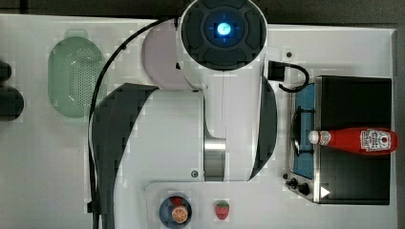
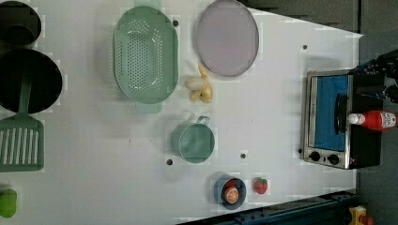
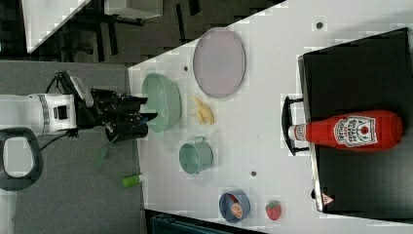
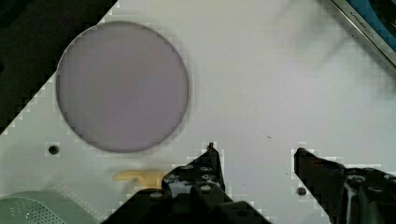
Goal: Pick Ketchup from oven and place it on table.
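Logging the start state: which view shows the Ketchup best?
The right view: the Ketchup lies large on the oven top, label readable. The top view and left view show it smaller; the wrist view catches just an oven corner.

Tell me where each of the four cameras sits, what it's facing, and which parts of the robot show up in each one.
Top view: overhead, straight down on the table; the arm covers the middle.
Left view: high, looking down at the table with the oven at the left view's right.
Right view: high and oblique; the hand open, reaching in from the right view's left.
Wrist view: on the wrist, facing down at the plate, fingers apart.
Top, left and right views share the ketchup lying on the oven's top.
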Controlling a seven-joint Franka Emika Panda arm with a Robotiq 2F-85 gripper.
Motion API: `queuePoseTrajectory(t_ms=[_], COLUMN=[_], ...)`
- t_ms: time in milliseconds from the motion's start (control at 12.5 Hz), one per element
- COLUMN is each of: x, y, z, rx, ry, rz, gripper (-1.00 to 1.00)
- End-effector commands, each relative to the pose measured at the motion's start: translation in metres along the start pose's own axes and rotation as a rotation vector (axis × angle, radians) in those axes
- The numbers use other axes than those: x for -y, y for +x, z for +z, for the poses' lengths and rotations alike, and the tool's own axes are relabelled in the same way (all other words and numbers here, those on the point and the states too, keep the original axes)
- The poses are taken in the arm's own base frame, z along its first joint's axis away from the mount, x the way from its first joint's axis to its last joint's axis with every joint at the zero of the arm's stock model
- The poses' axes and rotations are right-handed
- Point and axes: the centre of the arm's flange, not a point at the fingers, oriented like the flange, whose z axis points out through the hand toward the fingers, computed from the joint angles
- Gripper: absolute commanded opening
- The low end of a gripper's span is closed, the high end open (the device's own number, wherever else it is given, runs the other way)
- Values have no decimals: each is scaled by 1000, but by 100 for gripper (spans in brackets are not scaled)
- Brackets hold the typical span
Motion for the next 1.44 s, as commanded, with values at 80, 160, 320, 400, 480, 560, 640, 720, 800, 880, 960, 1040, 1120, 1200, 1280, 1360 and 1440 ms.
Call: queuePoseTrajectory(t_ms=[80, 160, 320, 400, 480, 560, 640, 720, 800, 880, 960, 1040, 1120, 1200, 1280, 1360, 1440], x=[-96, -96, -97, -100, -104, -110, -119, -135, -155, -169, -192, -209, -232, -248, -264, -285, -299], y=[-65, -65, -63, -58, -51, -40, -28, -5, 19, 36, 60, 77, 100, 115, 130, 153, 169], z=[-78, -77, -76, -73, -70, -65, -60, -51, -39, -30, -17, -7, 10, 21, 32, 47, 57], rx=[48, 48, 50, 54, 60, 66, 76, 84, 95, 99, 105, 107, 103, 93, 75, 24, -23], ry=[52, 52, 50, 47, 42, 41, 37, 40, 40, 42, 42, 41, 40, 39, 42, 54, 64], rz=[136, 136, 141, 151, 167, 189, 219, 271, 331, 375, 438, 485, 549, 592, 635, 692, 728], gripper=[52, 67, 100, 100, 100, 100, 100, 100, 100, 100, 100, 100, 100, 100, 100, 100, 100])
